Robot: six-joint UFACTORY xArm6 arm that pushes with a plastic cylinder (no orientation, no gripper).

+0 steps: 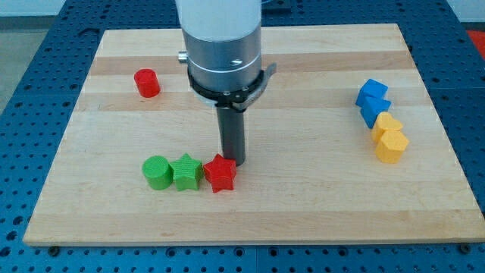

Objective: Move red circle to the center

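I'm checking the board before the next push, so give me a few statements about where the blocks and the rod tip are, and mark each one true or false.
1. The red circle sits near the view's top left of the board. True.
2. My tip touches the red circle. False: it stands far from it, just above the red star.
3. The green circle, green star and red star form a row. True.
4. The blue blocks lie at the view's left. False: they lie at the right, above the yellow blocks.
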